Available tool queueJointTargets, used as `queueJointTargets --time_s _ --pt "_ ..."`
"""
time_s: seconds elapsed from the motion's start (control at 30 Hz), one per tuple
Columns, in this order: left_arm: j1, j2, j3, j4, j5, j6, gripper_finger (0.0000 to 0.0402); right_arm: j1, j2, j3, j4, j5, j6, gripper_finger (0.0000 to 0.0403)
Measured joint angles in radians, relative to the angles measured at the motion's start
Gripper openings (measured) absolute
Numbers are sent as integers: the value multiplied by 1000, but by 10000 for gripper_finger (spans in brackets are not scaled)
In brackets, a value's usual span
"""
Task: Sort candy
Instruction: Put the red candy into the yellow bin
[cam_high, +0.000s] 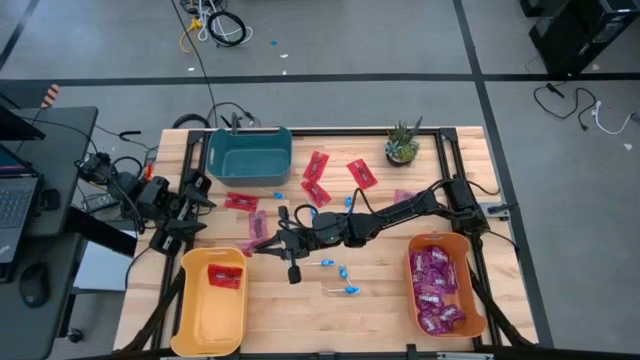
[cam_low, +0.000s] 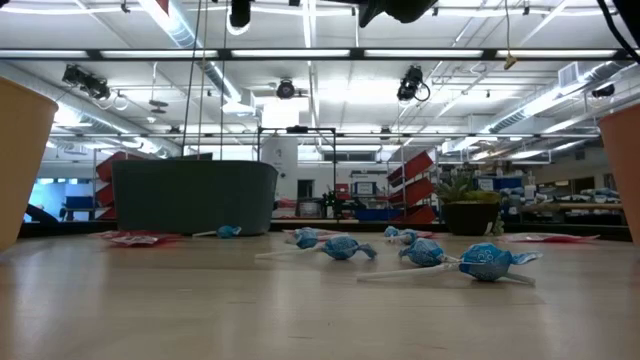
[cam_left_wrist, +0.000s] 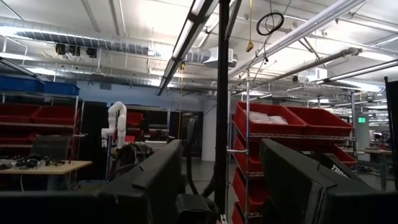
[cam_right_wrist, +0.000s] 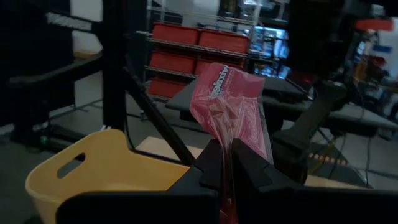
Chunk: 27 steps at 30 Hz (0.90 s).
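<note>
Stretched high across the bench (cam_high: 380, 290) middle from the right edge: right gripper (cam_high: 258, 245), fingers pinching one flat red packet (cam_right_wrist: 229, 106), hanging just beside the yellow bin (cam_high: 195, 320) at the near left corner. One red packet (cam_high: 225, 275) inside that bin. Folded at the left edge: left gripper (cam_high: 195, 212), fingers spread, holding nothing. Several blue lollipops (cam_high: 347, 290) near the middle. Many purple packets (cam_high: 436, 290) inside the orange bin (cam_high: 478, 310), near right corner.
</note>
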Motion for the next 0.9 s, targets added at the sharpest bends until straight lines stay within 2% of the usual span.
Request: queueJointTargets --time_s 0.27,0.4,0.9 --pt "0 0 0 0 0 0 218 -15 8 0 56 -55 -61 16" --pt "0 0 0 0 0 0 218 -19 70 0 210 -84 -75 16" --pt "0 -1 0 -1 0 3 218 -34 85 -1 301 -67 -48 13"
